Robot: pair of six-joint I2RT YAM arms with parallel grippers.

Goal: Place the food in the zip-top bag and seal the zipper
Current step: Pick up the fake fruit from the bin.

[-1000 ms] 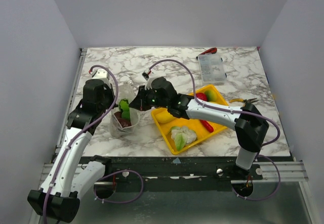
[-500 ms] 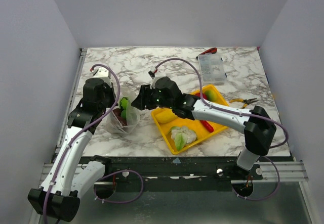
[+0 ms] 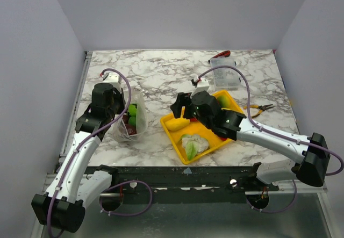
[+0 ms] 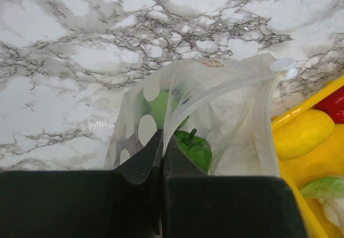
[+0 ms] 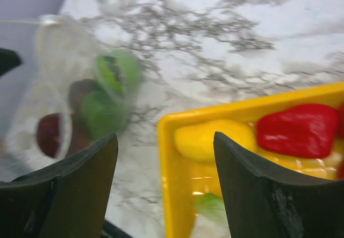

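Two grippers are working at this moment, and only one is holding something. The left gripper is pinching the left edge of the zip-top bag's mouth, with its fingers pressed fully together on the film. The right gripper is standing wide open with nothing between its fingers, and it is hovering over the left end of the yellow tray.

We are judging the bag to be very light, thin and floppy, so it is probably collapsing wherever nothing is supporting it. The film is also looking slippery. We are thinking the best hold is at the mouth edge, near the zipper, which is the stiffer strip.

The bag is transparent with pale dots, and it is lying on the left part of the table, just left of the tray, with its mouth gaping. Green pieces and a dark purple piece are showing through it.

The food on the tray is looking hard, smooth and light. A yellow piece is lying just under the open fingers, a red pepper is lying to its right, and the cauliflower is sitting nearer. We are expecting the rounded pieces to slip, so a grip across the narrow middle seems safest.
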